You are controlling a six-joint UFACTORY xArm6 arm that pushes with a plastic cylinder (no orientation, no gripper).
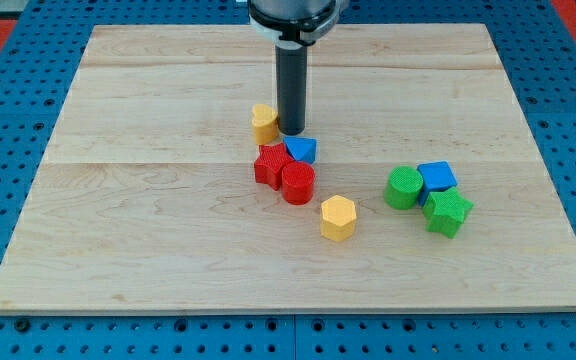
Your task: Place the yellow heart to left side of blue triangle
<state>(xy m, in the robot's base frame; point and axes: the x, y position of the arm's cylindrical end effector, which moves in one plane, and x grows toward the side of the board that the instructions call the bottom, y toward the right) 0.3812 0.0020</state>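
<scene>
- While only one camera view is on hand, it shows the whole wooden board on a blue pegboard
- my tip stands down on the board just right of the yellow heart, seemingly touching its right flank, and just beyond the blue triangle
- No fingers exist on this rod, so nothing opens, closes or is held; the tip can only shove
- The yellow heart sits left of and slightly farther away than the blue triangle, close to it but apparently not touching
- Just nearer lie a red star-like block and a red cylinder, bunched against the triangle's near-left side
- A yellow hexagon lies nearer still; a green cylinder, blue cube and green star cluster well apart on the right
- I judge the heart light, rigid and smooth, so it should slide readily and may spin if struck off-centre
- A push on the middle of its far side, towards the near, should serve best, though the red star stands in the way
</scene>
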